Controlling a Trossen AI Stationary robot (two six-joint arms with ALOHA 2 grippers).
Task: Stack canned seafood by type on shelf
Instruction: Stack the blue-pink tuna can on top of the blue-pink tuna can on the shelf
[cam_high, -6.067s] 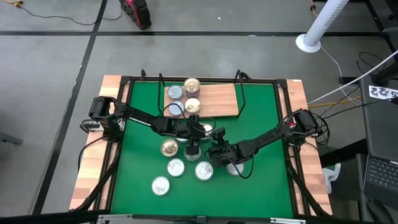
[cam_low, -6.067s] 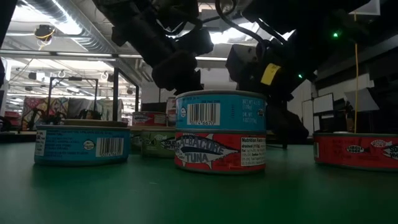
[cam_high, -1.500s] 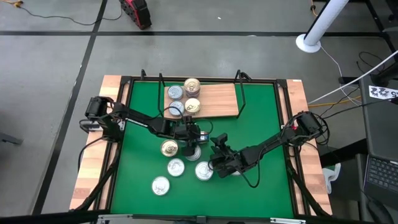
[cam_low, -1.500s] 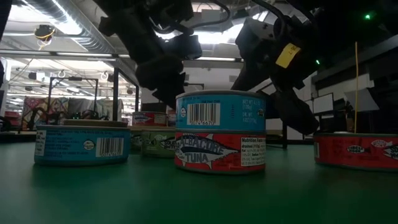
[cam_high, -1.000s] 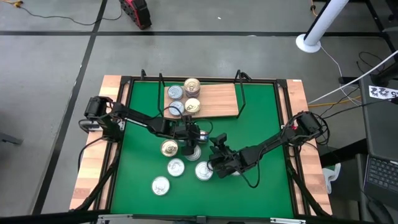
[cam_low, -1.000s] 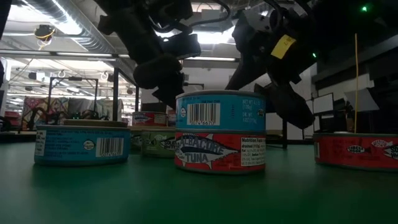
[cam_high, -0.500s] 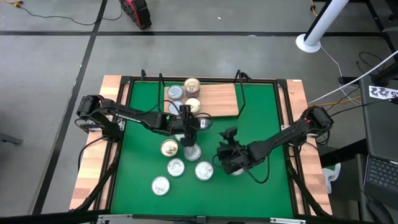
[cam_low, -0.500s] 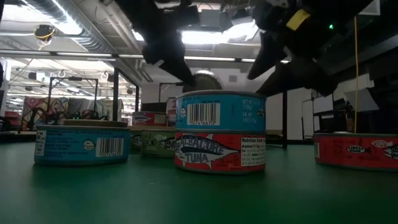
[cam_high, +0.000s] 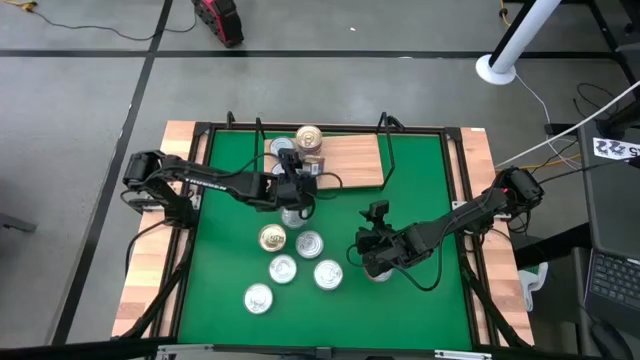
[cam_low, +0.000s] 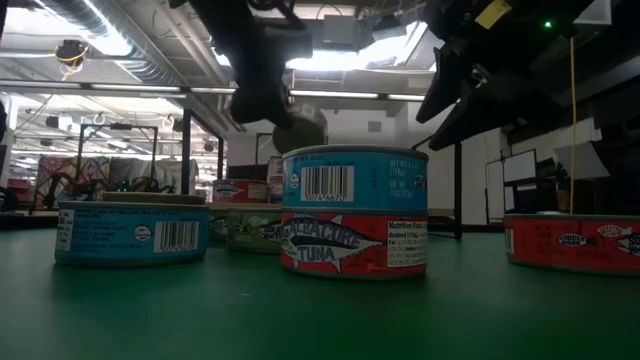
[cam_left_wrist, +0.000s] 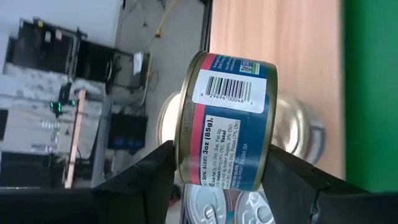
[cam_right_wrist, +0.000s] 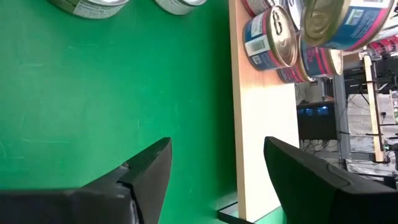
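Note:
My left gripper (cam_high: 291, 192) is shut on a tin of canned seafood (cam_left_wrist: 227, 124) with a blue and red label, held in the air just in front of the shelf (cam_high: 350, 160). In the low view this tin (cam_low: 298, 132) hangs above the tins on the mat. Several tins (cam_high: 310, 138) stand on the shelf's left part. More tins (cam_high: 283, 268) rest on their bases on the green mat, and near the front a blue one sits on a red one (cam_low: 353, 240). My right gripper (cam_right_wrist: 217, 177) is open above the mat right of them, nothing between its fingers. My left gripper pinches the tin between its two fingers, one finger on the gold-rimmed flat end (cam_left_wrist: 181, 155), the other on the opposite flat end (cam_left_wrist: 271, 155). The tin is lifted clear and tipped on its side, its barcode label facing the wrist camera.
Black wire uprights (cam_high: 385, 135) stand at the shelf's ends. One tin (cam_high: 378, 270) lies under my right arm. Wooden planks (cam_high: 150, 280) border the mat on both sides. The shelf's right part (cam_right_wrist: 264, 124) is bare wood.
My left gripper has risen from the tins on the mat with the tin, gone toward the far edge and the shelf, and rolled, so the tin now lies on its side. My right gripper has risen and drifted toward the right edge, still open.

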